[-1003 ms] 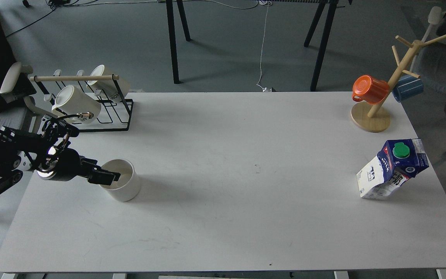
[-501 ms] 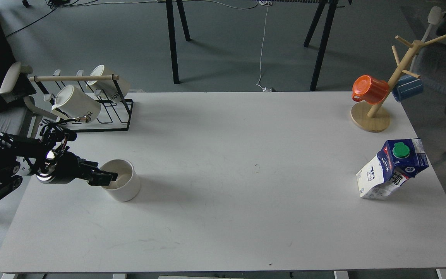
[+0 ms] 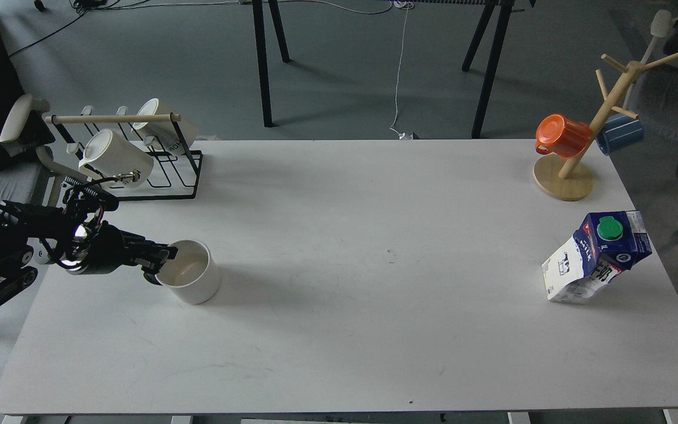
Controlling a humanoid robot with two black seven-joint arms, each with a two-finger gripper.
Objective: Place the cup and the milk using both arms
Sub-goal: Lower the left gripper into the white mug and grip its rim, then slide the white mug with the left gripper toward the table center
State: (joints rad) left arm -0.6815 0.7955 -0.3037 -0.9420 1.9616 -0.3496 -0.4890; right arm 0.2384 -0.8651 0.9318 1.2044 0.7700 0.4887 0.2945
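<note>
The white cup (image 3: 190, 281) is at the left of the white table (image 3: 339, 330), its rim tipped a little toward me; its left rim is partly hidden behind my fingers. My left gripper (image 3: 161, 261) comes in from the left and is shut on the cup's left rim. The milk carton (image 3: 595, 259), with a dark blue top and a green cap (image 3: 610, 228), stands near the table's right edge, untouched. My right gripper is out of view.
A black wire rack (image 3: 168, 176) with two cream mugs (image 3: 115, 156) stands at the back left, close behind my left arm. A wooden mug tree (image 3: 564, 179) with an orange mug (image 3: 562, 136) and a blue mug (image 3: 620, 133) stands at the back right, behind the carton.
My left gripper has drawn back from over the cup's mouth to its left rim and closed there. The cup has shifted slightly right and still rests on the table. The carton has not moved.
</note>
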